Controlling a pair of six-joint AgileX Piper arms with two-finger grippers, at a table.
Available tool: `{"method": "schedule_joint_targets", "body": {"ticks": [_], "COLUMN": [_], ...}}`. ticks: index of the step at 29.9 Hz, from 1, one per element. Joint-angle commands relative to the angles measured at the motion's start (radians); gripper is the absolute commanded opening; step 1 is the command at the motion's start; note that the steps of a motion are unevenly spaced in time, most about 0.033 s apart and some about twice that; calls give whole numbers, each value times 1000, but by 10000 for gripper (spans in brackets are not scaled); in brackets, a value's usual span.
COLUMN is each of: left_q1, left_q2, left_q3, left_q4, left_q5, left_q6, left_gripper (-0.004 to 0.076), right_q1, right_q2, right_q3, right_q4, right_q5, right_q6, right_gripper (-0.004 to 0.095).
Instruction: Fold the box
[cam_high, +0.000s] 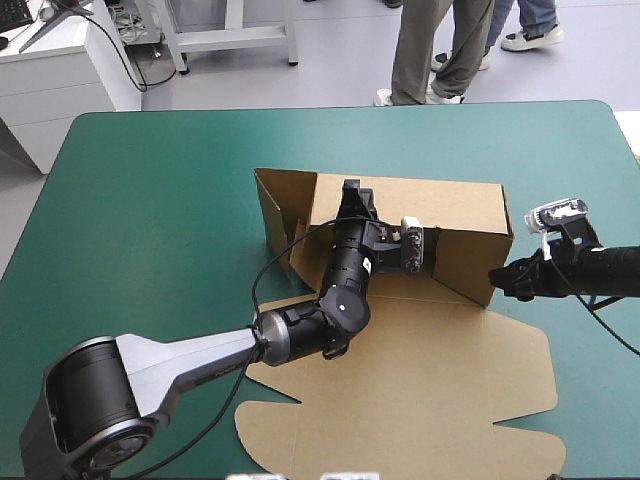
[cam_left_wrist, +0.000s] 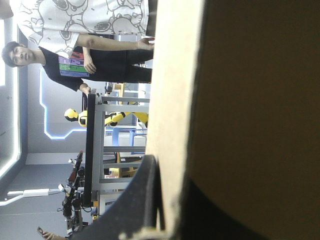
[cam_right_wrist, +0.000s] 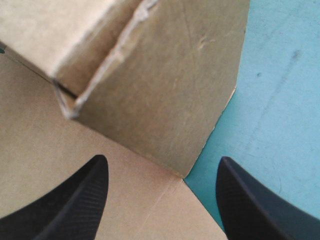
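Observation:
The brown box (cam_high: 440, 390) lies at the middle of the table, its broad lid panel flat toward the near edge. Its back wall (cam_high: 440, 205) and left side wall stand raised. My left gripper (cam_high: 350, 192) reaches over the tray floor to the top of the back wall. In the left wrist view the wall's pale edge (cam_left_wrist: 175, 75) runs between the black fingers (cam_left_wrist: 145, 200), so the left gripper (cam_left_wrist: 172, 205) is shut on it. My right gripper (cam_high: 497, 277) is open at the box's right corner, with the corner flap (cam_right_wrist: 165, 90) just ahead of the right gripper (cam_right_wrist: 162, 167).
Bare teal-green cover (cam_high: 150, 200) stretches to the left of the box and beyond it to the far edge. A narrower strip of cover (cam_right_wrist: 280, 100) lies to the right of the box, under the right arm.

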Motion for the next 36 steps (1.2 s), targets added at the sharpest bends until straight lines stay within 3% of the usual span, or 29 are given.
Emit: {"method": "schedule_joint_targets", "body": {"ticks": [1, 8, 13, 17, 20, 23, 25, 31, 36], "left_q1": [-6, -6, -6, -6, -6, -6, -6, -6, -6], "left_q2": [-37, -37, -37, -37, -37, -37, -37, -37, -37], "left_q3": [-14, -14, -14, -14, -14, -14, -14, -14, -14], "left_q4": [-23, -23, -23, -23, -23, -23, -23, -23, -23], "left_q5": [-29, -29, -29, -25, -21, -21, -25, -28, -28], "left_q6": [-24, -24, -24, -24, -24, -24, -24, -26, -26], "left_gripper": [-8, -8, -8, -8, -8, -8, -8, -8, -8], "right_q1": [1, 5, 90, 195, 215, 215, 215, 215, 215], "right_q2": [-24, -24, -24, -30, -46, -80, -110, -153, -153], "right_q3": [-20, -18, -16, 37, 123, 216, 272, 330, 330], "right_q4": [68, 211, 222, 222, 225, 253, 337, 609, 625], "right_q5": [-56, -186, -246, -410, -486, -546, -584, -614, -587], "right_q6": [-16, -81, -98, -84, -93, -162, -261, -498, -510], "right_gripper": [576, 576, 576, 576, 576, 576, 576, 576, 576]}}
